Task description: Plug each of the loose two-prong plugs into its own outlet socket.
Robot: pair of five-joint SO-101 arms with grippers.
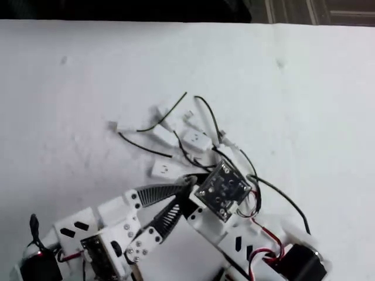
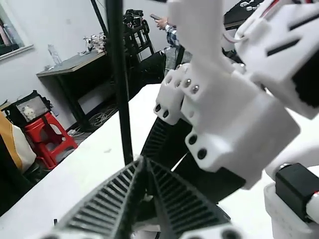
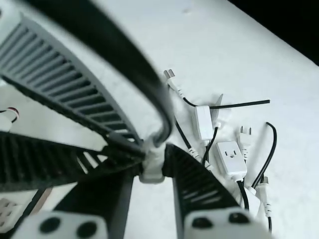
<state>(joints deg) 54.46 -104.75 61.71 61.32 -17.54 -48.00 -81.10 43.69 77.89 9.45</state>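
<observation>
Several white sockets and two-prong plugs on black cables lie tangled mid-table: one socket (image 1: 164, 170) nearest the arms, another (image 1: 196, 139) behind it, and a loose plug (image 1: 112, 125) to the left. In the right wrist view a slotted socket (image 3: 230, 158) lies beside a white block (image 3: 203, 122) and loose plugs (image 3: 244, 132). My right gripper (image 3: 152, 172) is shut on a white plug (image 3: 152, 164). Its black cable (image 3: 124, 64) loops up. My left gripper (image 2: 144, 163) meets it there, with its ribbed fingertips (image 1: 187, 182) shut on that cable (image 2: 119, 74).
The right arm's white wrist body (image 2: 224, 114) crowds close to the left gripper. The right wrist's camera block (image 1: 222, 188) sits just right of the grip point in the high view. Bare white table (image 1: 70, 88) spreads left and far, ending at a dark back edge (image 1: 176, 21).
</observation>
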